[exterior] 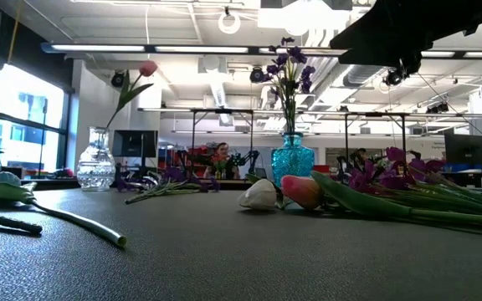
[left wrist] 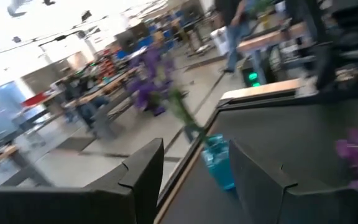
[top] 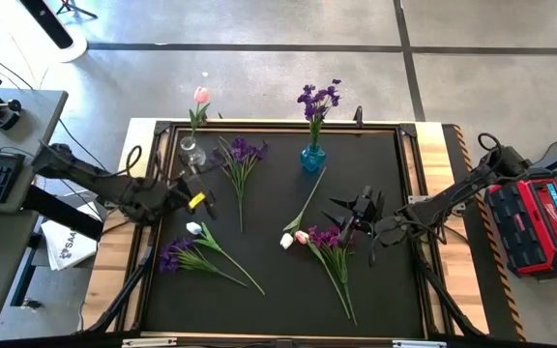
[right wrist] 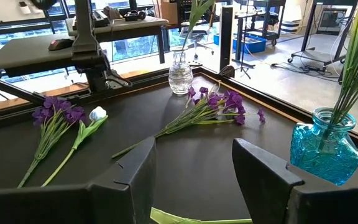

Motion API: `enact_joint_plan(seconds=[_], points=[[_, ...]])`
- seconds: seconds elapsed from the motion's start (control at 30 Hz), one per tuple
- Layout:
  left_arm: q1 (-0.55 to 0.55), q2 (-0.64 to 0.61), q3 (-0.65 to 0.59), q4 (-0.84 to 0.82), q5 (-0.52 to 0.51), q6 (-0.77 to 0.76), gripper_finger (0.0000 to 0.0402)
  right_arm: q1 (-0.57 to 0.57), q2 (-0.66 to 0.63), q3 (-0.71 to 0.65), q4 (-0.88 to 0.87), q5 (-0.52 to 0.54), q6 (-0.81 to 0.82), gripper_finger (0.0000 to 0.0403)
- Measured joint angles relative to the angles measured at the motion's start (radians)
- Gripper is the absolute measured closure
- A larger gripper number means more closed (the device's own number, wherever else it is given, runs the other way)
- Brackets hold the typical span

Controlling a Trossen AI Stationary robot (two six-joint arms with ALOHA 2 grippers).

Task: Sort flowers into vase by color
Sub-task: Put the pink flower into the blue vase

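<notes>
A clear vase (top: 191,151) at the mat's far left holds a pink tulip (top: 201,95). A blue vase (top: 312,158) at the far middle holds purple flowers (top: 318,99). A purple stem (top: 241,162) lies on the mat between the vases. A white tulip (top: 193,229) and a purple stem (top: 176,256) lie at the near left. A white tulip (top: 286,241), a pink tulip (top: 302,237) and a purple bunch (top: 328,238) lie near the middle. My left gripper (top: 211,200) is open and empty near the clear vase. My right gripper (top: 341,217) is open and empty above the middle flowers.
The mat has a raised wooden frame (top: 409,145) round it. Bare mat lies between the near-left flowers and the middle bunch. A red and black box (top: 540,227) stands right of the table. A person (exterior: 221,157) sits in the room beyond the far edge.
</notes>
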Motion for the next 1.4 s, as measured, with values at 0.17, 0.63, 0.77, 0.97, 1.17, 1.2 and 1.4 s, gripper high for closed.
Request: enact_joint_plan(seconds=[0.17, 0.63, 0.77, 0.97, 1.17, 1.2, 1.4], points=[[-0.113, -0.002, 0.0, 0.003, 0.0, -0.026, 0.0234, 0.0, 0.0, 0.0, 0.0, 0.0, 0.013, 0.0219], [-0.303, -0.002, 0.0, -0.055, 0.081, -0.176, 0.0234, 0.0, 0.0, 0.0, -0.005, -0.008, 0.016, 0.0219], [-0.306, -0.002, 0.0, -0.134, 0.086, -0.259, 0.0234, 0.0, 0.0, 0.0, -0.02, -0.008, 0.016, 0.0219], [-0.305, -0.002, 0.0, -0.207, 0.082, -0.337, 0.0234, 0.0, 0.0, 0.0, -0.023, -0.009, 0.015, 0.0219], [-0.302, -0.002, 0.0, -0.248, 0.08, -0.384, 0.0234, 0.0, 0.004, 0.0, -0.026, -0.06, 0.015, 0.0219], [-0.301, -0.002, 0.0, -0.252, 0.079, -0.388, 0.0234, 0.0, 0.01, 0.0, -0.026, -0.066, 0.015, 0.0219], [-0.273, -0.002, 0.0, -0.274, 0.078, -0.394, 0.0234, 0.0, 0.077, 0.0, -0.022, -0.155, 0.015, 0.0219]])
